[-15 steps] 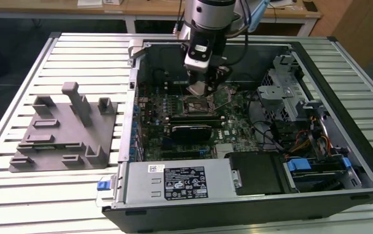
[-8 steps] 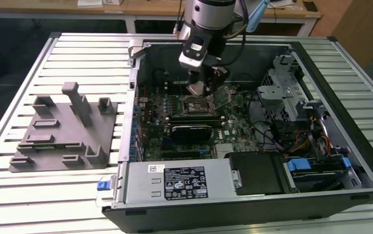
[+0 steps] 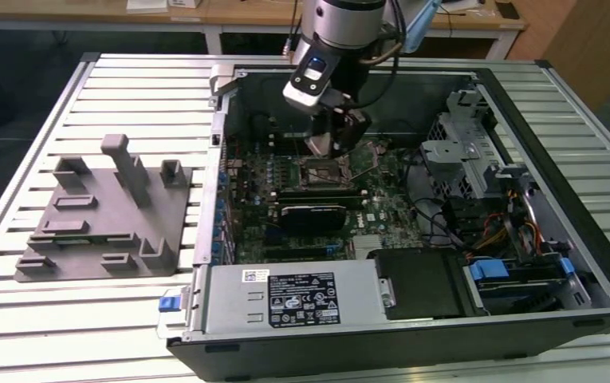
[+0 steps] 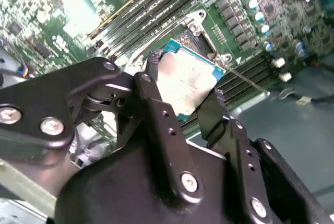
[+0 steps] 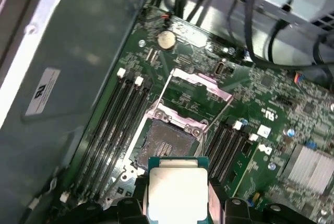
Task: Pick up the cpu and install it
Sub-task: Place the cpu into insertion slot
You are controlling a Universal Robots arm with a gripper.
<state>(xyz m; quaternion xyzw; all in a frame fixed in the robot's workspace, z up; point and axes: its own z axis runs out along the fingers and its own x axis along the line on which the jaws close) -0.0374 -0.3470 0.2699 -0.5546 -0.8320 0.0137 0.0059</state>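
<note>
The gripper (image 3: 329, 144) hung inside the open computer case (image 3: 422, 96), its two black fingers (image 4: 156, 104) pinching the cpu (image 5: 177, 195) by opposite edges, with the silver top plain in both wrist views. The chip was held just above the bare socket (image 5: 166, 143) on the green motherboard (image 5: 271, 104), not yet seated, and the socket's metal frame (image 5: 201, 84) lay folded back.
</note>
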